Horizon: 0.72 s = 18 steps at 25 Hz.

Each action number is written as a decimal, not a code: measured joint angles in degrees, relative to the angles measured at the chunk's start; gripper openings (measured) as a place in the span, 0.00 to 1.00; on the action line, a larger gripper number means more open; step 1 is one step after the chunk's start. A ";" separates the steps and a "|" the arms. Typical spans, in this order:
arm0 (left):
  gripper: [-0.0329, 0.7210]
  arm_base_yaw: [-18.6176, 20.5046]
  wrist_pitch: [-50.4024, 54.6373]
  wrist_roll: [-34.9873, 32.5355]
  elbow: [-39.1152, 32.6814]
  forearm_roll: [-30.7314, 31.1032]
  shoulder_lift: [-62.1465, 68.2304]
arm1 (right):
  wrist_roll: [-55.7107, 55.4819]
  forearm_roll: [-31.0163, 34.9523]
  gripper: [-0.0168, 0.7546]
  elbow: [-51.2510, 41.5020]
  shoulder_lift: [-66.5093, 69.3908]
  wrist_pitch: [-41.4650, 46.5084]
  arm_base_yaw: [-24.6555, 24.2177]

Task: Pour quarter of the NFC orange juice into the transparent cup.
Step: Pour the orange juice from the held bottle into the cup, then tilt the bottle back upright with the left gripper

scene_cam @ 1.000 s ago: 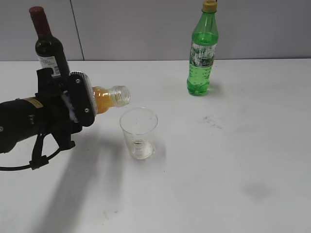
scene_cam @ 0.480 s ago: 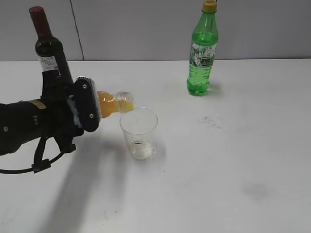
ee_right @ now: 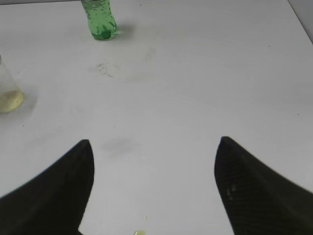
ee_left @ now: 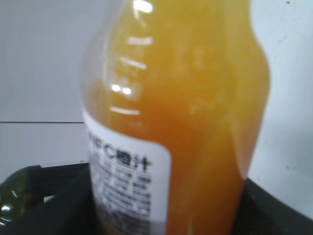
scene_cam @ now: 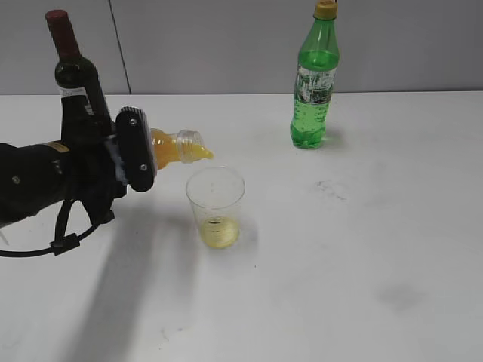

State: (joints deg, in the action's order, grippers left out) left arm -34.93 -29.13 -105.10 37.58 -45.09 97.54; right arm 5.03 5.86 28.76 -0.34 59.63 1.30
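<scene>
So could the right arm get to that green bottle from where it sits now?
Probably yes. The right gripper is open and holds nothing, and only bare table lies between it and the green bottle. The cup stands off to the side.

Small clear juice bottle [scene_cam: 177, 147] of orange liquid, uncapped, tipped nearly level with its mouth just above and left of the cup's rim; juice spilling from the wide neck. Up close, white label with dark letters [ee_left: 128, 186] across its side. Clear tapered cup [scene_cam: 216, 207] upright on the white table, shallow yellow pool at its bottom.
</scene>
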 joint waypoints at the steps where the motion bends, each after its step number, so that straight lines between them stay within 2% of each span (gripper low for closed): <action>1: 0.67 0.00 0.00 -0.73 0.00 0.00 0.00 | 0.00 0.00 0.79 0.00 0.00 0.00 0.00; 6: 0.67 0.00 -0.35 -4.28 0.00 0.06 0.00 | 0.00 0.00 0.79 0.00 0.00 0.00 0.00; 18: 0.67 0.00 -3.66 -6.46 0.01 0.78 0.00 | 0.00 0.00 0.79 0.00 0.00 0.00 0.00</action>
State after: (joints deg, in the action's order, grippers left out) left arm -34.93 -32.79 -111.57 37.59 -44.32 97.54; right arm 5.03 5.86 28.76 -0.34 59.63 1.30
